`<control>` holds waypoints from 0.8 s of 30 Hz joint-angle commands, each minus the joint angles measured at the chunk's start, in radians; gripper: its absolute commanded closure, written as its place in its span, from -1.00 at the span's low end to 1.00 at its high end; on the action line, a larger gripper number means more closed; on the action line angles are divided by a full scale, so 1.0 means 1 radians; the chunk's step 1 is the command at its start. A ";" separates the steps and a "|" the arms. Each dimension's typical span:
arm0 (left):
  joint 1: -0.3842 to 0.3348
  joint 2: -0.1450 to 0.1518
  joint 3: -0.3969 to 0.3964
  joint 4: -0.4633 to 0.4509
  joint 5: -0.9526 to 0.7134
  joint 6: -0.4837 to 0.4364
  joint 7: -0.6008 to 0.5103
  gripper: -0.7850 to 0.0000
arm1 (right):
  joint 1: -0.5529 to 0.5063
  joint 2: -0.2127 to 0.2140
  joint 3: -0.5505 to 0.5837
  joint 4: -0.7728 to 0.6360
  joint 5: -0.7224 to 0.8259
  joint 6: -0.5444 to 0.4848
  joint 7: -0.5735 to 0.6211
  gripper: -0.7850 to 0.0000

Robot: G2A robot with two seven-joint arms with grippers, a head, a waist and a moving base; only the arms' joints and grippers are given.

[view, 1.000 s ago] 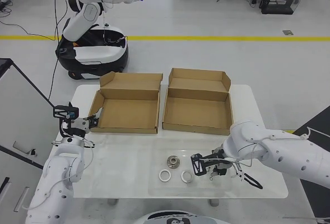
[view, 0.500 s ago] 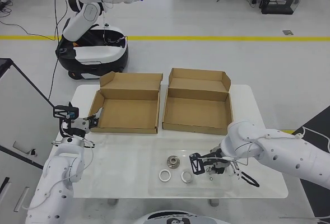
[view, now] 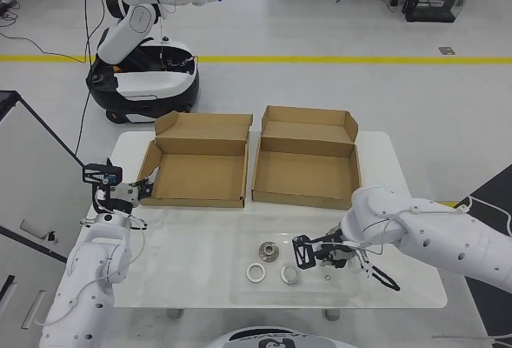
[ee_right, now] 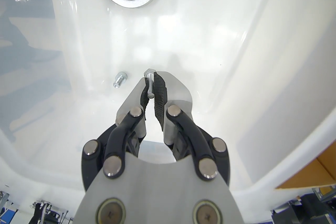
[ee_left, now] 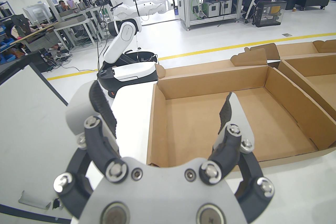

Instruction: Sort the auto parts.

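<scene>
- While the right tool (ee_right: pixel 151 78) grips a bolt (ee_right: pixel 149 86), lower centre in the top view, another bolt (ee_right: pixel 120 79) lies just beside.
- The left tool (ee_left: pixel 162 100) is open, beside a cardboard box (ee_left: pixel 275 114).

No legible text, labels or numbers anywhere

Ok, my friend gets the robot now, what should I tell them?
Right gripper: fingers shut on a bolt, low in the white tray.
Left gripper: open, empty, beside the left box.
In the tray: second bolt, ring, other ring, flanged part.
Done: nothing sorted; left box and right box are empty.
Left: box the held bolt, then the rest.
</scene>
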 commanded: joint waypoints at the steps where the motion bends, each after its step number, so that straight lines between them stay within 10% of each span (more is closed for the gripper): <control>1: 0.000 0.000 0.000 0.000 0.000 0.000 0.000 -1.00 | 0.018 0.007 0.000 -0.014 0.017 0.010 0.010 1.00; 24: 0.000 0.000 0.000 0.000 0.000 0.000 0.000 -1.00 | 0.221 0.202 0.000 -0.093 0.191 -0.224 -0.224 1.00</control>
